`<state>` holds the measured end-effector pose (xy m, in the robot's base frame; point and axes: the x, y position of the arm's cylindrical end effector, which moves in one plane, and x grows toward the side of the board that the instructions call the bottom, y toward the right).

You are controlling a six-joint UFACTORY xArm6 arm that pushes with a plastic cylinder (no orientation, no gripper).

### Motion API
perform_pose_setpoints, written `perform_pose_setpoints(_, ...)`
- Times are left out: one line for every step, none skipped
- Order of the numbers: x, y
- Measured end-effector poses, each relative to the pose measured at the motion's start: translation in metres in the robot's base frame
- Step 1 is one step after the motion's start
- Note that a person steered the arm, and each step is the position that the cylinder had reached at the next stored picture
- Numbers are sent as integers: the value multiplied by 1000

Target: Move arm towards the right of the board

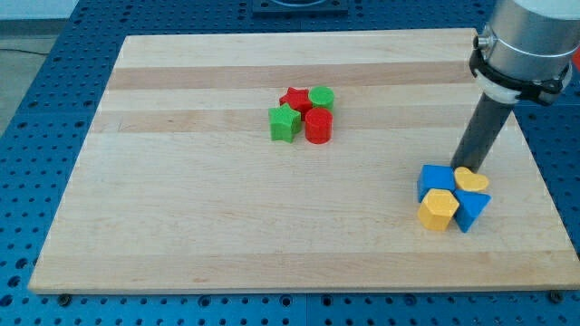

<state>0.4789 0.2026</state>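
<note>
Wooden board [227, 226] on blue pegboard: my tip [465, 169] (a bare rod, nothing held) is seen at the view's right, touching the yellow heart block [471, 180].

surface [227, 226]: pale wood, striped grain | blocks: red star [294, 97], green cylinder [322, 97], green star [285, 123], red cylinder [318, 126], blue cube [435, 178], yellow heart [471, 179], yellow hexagon [439, 209], blue triangle [471, 212] | rod [481, 134]: dark
</note>
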Motion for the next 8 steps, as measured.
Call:
perform_pose_setpoints(0,0)
perform_pose_setpoints(0,-5)
perform_pose_setpoints(0,-6)
perform_pose_setpoints(0,-6)
perform_pose_setpoints(1,-6)
perform_pose_setpoints(1,-6)
perform_pose_setpoints(1,-6)
perform_pose_setpoints(-3,-6)
